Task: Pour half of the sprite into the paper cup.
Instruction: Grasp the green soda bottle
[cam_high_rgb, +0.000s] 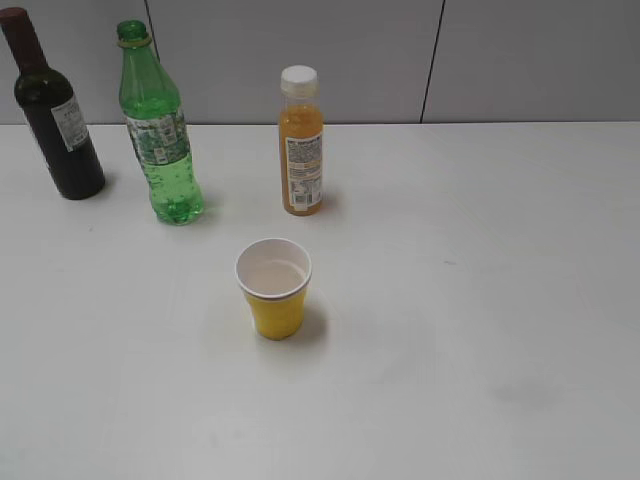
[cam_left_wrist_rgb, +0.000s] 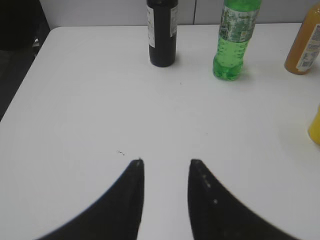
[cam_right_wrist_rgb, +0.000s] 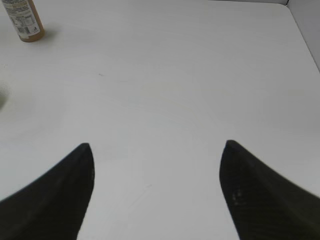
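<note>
The sprite, a tall green plastic bottle with a label band and a green cap, stands upright at the back left of the table; it also shows in the left wrist view. The paper cup, yellow with a white inside, stands upright in front of it, near the middle; its yellow edge shows in the left wrist view. My left gripper is open and empty, well short of the bottles. My right gripper is wide open and empty over bare table. Neither gripper shows in the exterior view.
A dark wine bottle stands left of the sprite, also in the left wrist view. An orange juice bottle with a white cap stands right of it, also in the right wrist view. The white table ends at a grey wall.
</note>
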